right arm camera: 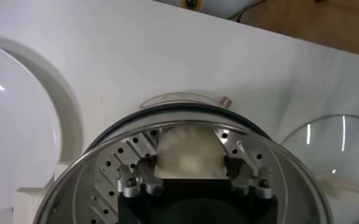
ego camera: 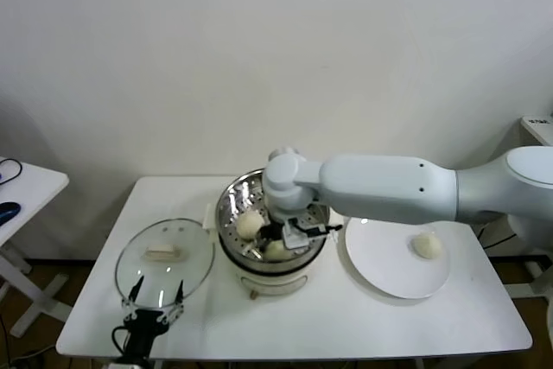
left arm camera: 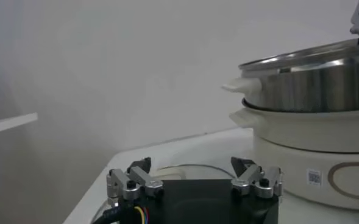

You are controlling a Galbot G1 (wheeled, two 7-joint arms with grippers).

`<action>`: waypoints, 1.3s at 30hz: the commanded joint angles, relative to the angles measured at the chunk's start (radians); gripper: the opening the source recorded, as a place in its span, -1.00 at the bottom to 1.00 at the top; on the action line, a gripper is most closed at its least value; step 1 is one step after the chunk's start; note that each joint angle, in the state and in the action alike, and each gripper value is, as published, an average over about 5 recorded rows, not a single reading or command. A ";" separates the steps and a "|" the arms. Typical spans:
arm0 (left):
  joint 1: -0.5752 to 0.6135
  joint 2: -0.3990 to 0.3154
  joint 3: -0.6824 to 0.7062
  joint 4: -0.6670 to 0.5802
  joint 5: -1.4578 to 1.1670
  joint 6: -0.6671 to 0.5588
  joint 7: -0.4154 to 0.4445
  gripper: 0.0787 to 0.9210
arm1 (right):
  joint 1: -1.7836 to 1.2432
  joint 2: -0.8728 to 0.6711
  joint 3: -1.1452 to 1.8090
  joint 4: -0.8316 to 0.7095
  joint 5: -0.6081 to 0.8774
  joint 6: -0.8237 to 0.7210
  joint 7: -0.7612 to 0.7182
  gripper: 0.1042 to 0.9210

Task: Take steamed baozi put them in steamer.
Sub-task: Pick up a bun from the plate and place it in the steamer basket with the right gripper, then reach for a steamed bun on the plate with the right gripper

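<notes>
Looking down from the head camera, we first meet the left gripper (ego camera: 155, 291) parked at the near edge of the white table (ego camera: 294, 326), its two dark fingers spread apart with nothing between them; the left wrist view shows the same gripper (left arm camera: 194, 176) wide open and low over the tabletop. Just beyond it lies the round glass lid (ego camera: 164, 258) with its white handle, flat on the table beside the steamer (ego camera: 272, 239).

At the table's centre we see the steamer, a shiny steel pot on a cream-white base, with its perforated tray exposed. The right arm (ego camera: 380, 187) reaches across from the right and holds the right gripper (ego camera: 289, 235) inside the pot. In the right wrist view its fingers (right arm camera: 243, 155) stand apart on either side of a steamed baozi (right arm camera: 185, 152) that rests on the perforated tray (right arm camera: 112, 176); whether the pads still touch the dough we cannot tell. From the head camera we count two baozi in the steamer, one (ego camera: 250, 224) on the side toward the lid and one (ego camera: 276, 251) near the front, just under the gripper.

To the right of the steamer sits the flat white plate (ego camera: 384, 265), and on its far right part one more baozi (ego camera: 427, 245) remains. Behind everything rises a plain white wall (ego camera: 259, 58).
</notes>
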 commanded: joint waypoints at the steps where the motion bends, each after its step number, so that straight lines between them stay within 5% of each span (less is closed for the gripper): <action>1: -0.011 0.008 -0.001 -0.001 0.001 0.011 0.000 0.77 | -0.001 -0.005 0.003 -0.001 -0.009 0.013 0.007 0.73; 15: -0.027 0.017 -0.003 0.003 -0.007 0.012 -0.002 0.77 | 0.116 -0.090 0.082 -0.017 0.087 0.009 -0.013 0.76; 19: -0.032 0.024 -0.004 -0.001 -0.006 0.011 -0.001 0.77 | 0.222 -0.185 0.033 -0.056 0.265 -0.118 -0.015 0.76; 24: -0.026 0.032 0.008 -0.017 -0.007 0.005 0.004 0.77 | 0.386 -0.340 -0.161 -0.108 0.658 -0.378 0.019 0.76; 28: -0.020 0.037 0.018 -0.032 -0.007 -0.002 0.007 0.77 | 0.413 -0.474 -0.235 -0.153 0.792 -0.466 0.050 0.76; 33: -0.011 0.039 0.026 -0.045 -0.007 -0.012 0.012 0.77 | 0.350 -0.636 -0.253 -0.191 0.741 -0.488 0.068 0.76; 39: -0.007 0.031 0.040 -0.062 -0.019 -0.028 0.029 0.77 | 0.039 -0.756 -0.030 -0.279 0.494 -0.455 0.049 0.76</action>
